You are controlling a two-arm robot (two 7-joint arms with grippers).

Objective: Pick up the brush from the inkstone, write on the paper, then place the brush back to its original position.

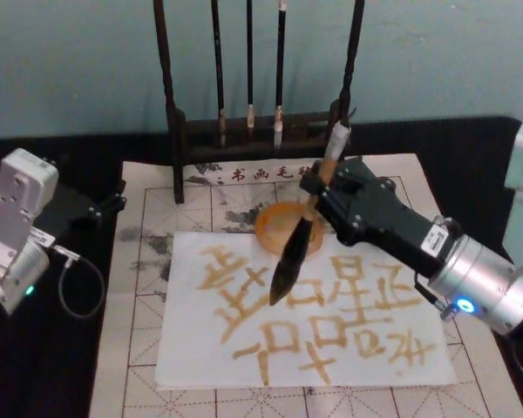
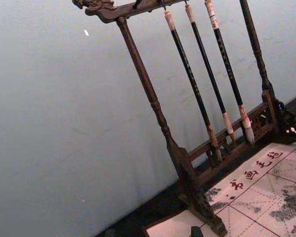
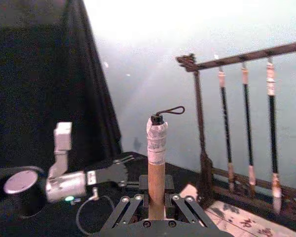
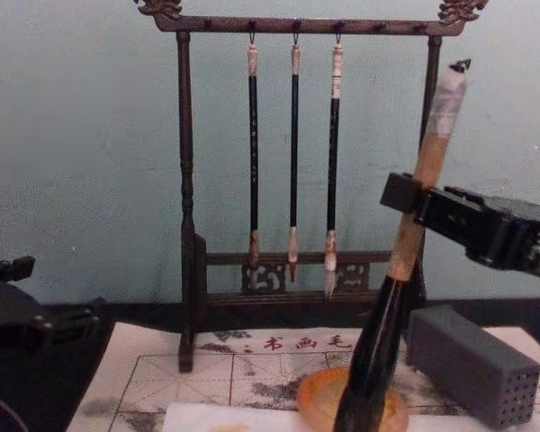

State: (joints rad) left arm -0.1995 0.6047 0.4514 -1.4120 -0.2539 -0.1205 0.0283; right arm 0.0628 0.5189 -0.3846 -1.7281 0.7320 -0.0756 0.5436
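Amber strokes cover the paper (image 1: 200, 348) in the head view. The right gripper (image 1: 324, 185) is clamped on the brush (image 1: 289, 254), which leans with its dark tip over the sheet, just in front of the inkstone (image 1: 268, 228). The left gripper (image 1: 100, 207) sits parked well off to the left. Over to the right wrist view: jaws closed tight round the pale handle. Chest view now: brush tilted, bristles dropping in front of the inkstone. Is the tip touching the paper? Can't tell.
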